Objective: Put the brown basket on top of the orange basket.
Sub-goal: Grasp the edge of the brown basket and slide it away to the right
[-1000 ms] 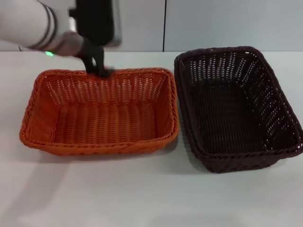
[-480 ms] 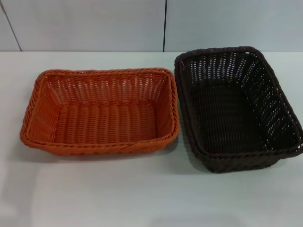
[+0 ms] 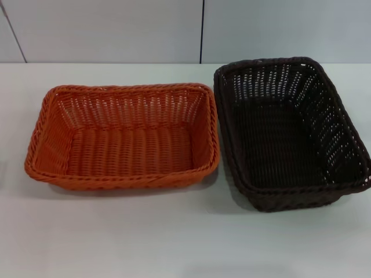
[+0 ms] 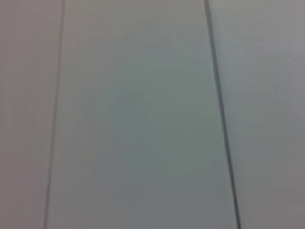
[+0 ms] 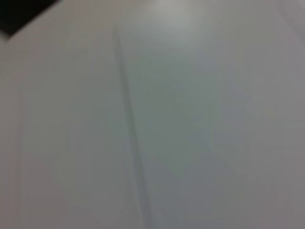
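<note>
**Arms gone from view, both baskets untouched on the table**

What changed: a second ago the left arm hung over the far rim of the orange basket, its dark gripper down at the braided edge. Half a second ago it had already cleared out, and now there is no arm over the work at all. Neither basket has shifted between those moments.

Grippers: neither the left nor the right one shows in any view. Both wrist cameras face only pale, blank panelling with thin seams, so I cannot say whether either is open or closed.

Task things: the orange basket sits at about 9 o'clock of the table, long side toward me, empty. The brown basket sits at about 3 o'clock, turned so its long side runs away from me, also empty. Their near corners look just beside each other, possibly touching; I cannot tell.

Reading: the stacking has not begun. The brown basket is on the table, not on the orange one. It lies crosswise to the orange one, so it will likely need turning to seat squarely.

Surroundings: bare white tabletop, grey wall panels behind. Nothing stands between the two baskets.
</note>
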Controlling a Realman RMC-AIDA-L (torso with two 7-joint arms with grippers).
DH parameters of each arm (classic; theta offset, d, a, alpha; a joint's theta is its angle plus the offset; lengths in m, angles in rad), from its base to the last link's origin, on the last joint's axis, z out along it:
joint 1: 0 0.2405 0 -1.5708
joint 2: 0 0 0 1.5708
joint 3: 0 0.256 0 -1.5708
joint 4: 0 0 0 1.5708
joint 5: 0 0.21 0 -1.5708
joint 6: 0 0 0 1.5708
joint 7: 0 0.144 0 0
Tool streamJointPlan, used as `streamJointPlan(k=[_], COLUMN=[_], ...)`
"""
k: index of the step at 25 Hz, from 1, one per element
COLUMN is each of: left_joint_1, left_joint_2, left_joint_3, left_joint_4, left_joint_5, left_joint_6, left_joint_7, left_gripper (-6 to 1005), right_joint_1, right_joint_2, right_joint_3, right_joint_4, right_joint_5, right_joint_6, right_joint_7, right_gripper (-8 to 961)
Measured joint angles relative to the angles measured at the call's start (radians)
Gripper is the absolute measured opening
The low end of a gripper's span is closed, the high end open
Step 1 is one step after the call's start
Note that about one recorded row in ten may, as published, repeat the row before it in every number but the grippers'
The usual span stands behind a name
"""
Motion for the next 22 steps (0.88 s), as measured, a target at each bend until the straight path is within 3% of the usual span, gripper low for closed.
streamJointPlan(k=[5,8,9,10,13,14,15,19,22], left_joint_1=[-0.004,-0.016,-0.022,-0.028,-0.042,-0.047,-0.053,-0.072,-0.085], left_joint_2=[0.000,0.000,0.000,0.000,0.000,0.000,0.000,0.000,0.000], left_joint_3=[0.009,0.013,0.013,0.013,0.014,0.014,0.014,0.015,0.015], left_joint_4=[0.056,0.079,0.088,0.095,0.118,0.126,0.134,0.157,0.169], left_joint_5=[-0.033,-0.051,-0.057,-0.063,-0.079,-0.082,-0.085,-0.108,-0.127], left_joint_6=[0.012,0.012,0.013,0.014,0.016,0.016,0.016,0.001,-0.016], left_joint_7=[-0.037,-0.043,-0.044,-0.045,-0.048,-0.049,-0.050,-0.051,-0.052], left_gripper=[800,800,800,800,800,800,800,800,800], right_joint_1=[-0.004,0.029,0.069,0.069,0.142,0.194,0.194,0.314,0.352], right_joint_2=[-0.003,-0.008,-0.013,-0.013,-0.019,-0.031,-0.031,-0.072,-0.075], right_joint_3=[-0.126,-0.150,-0.158,-0.158,-0.154,-0.148,-0.148,-0.142,-0.156], right_joint_4=[-0.429,-0.613,-0.720,-0.720,-0.833,-0.867,-0.867,-0.872,-0.879], right_joint_5=[-0.444,-0.785,-1.033,-1.033,-1.315,-1.422,-1.422,-1.480,-1.523], right_joint_6=[0.346,0.386,0.334,0.334,0.175,0.032,0.032,-0.284,-0.368], right_joint_7=[0.539,0.895,1.128,1.128,1.358,1.429,1.429,1.462,1.462], right_gripper=[830,830,830,829,829,829,829,829,829])
